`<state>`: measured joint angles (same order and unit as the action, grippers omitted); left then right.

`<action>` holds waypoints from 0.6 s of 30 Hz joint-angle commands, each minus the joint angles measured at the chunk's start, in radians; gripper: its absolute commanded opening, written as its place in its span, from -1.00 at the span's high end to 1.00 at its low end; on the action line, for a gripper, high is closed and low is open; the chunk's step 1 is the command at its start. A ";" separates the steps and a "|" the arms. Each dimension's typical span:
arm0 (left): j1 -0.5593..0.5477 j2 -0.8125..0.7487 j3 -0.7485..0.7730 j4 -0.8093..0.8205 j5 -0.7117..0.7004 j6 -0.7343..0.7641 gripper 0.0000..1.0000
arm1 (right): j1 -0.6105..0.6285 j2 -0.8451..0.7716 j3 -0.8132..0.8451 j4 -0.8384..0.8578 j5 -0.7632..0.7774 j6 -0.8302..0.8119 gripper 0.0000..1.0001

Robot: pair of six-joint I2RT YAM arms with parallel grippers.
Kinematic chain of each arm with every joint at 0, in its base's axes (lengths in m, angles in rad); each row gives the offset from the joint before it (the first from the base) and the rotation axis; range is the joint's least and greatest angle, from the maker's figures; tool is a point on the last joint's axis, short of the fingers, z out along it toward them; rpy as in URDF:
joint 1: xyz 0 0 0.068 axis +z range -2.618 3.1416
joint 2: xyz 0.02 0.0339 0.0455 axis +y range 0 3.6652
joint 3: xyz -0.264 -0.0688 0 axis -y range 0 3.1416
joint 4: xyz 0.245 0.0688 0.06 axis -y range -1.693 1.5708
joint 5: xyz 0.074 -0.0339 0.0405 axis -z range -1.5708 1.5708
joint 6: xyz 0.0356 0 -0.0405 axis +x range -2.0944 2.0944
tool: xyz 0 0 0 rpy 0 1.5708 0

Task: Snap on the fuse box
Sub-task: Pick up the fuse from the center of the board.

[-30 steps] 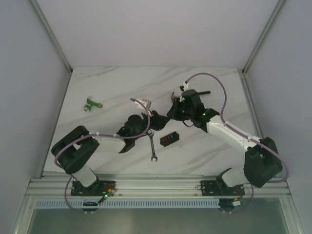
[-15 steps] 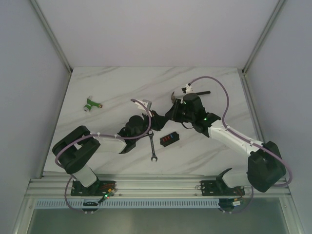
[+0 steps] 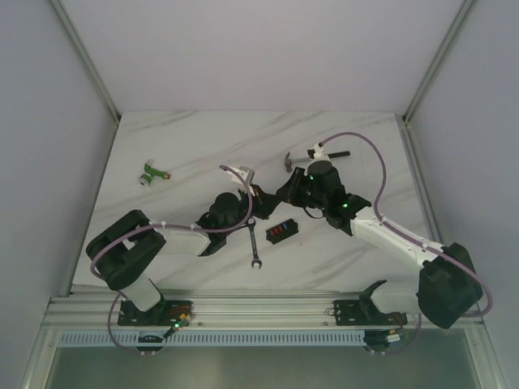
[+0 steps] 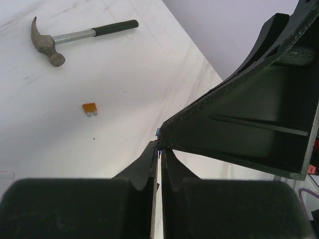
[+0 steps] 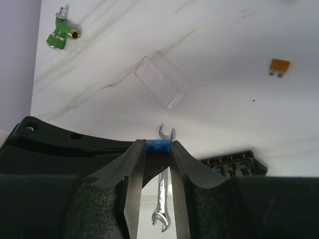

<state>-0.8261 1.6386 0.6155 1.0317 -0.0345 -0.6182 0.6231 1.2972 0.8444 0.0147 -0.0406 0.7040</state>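
Observation:
The black fuse box (image 3: 283, 231) lies open on the table with red and blue fuses inside; its corner shows in the right wrist view (image 5: 234, 163). Its clear cover (image 3: 241, 173) lies apart, beyond the left gripper, and shows in the right wrist view (image 5: 160, 81). My right gripper (image 3: 284, 193) is slightly open around a small blue fuse (image 5: 158, 145) above the table. My left gripper (image 3: 259, 199) meets it tip to tip. Its jaws are almost together, with a bit of the blue fuse (image 4: 158, 148) pinched at the tips.
A wrench (image 3: 254, 243) lies left of the fuse box. A hammer (image 3: 312, 156) lies behind the right gripper. A loose orange fuse (image 4: 89, 108) lies near it. A green-and-white connector (image 3: 152, 173) sits at the far left.
My right gripper has shifted slightly right and nearer, closing up to the left gripper's tips and uncovering the hammer. The left arm has barely moved.

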 commanded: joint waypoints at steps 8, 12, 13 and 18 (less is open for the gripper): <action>0.003 -0.118 -0.018 -0.080 0.054 0.134 1.00 | 0.013 -0.220 -0.039 -0.021 0.056 -0.203 -0.19; 0.021 -0.180 -0.037 -0.134 0.144 0.212 1.00 | 0.010 -0.300 -0.033 -0.059 0.035 -0.395 -0.32; 0.027 -0.198 -0.043 -0.146 0.176 0.232 1.00 | 0.010 -0.321 -0.035 -0.068 0.029 -0.442 -0.32; 0.042 -0.301 -0.050 -0.236 0.344 0.344 1.00 | 0.002 -0.407 -0.043 -0.115 -0.108 -0.657 -0.45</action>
<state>-0.7925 1.4094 0.5735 0.8639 0.1429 -0.3981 0.6300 0.9455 0.8150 -0.0536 -0.0456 0.2768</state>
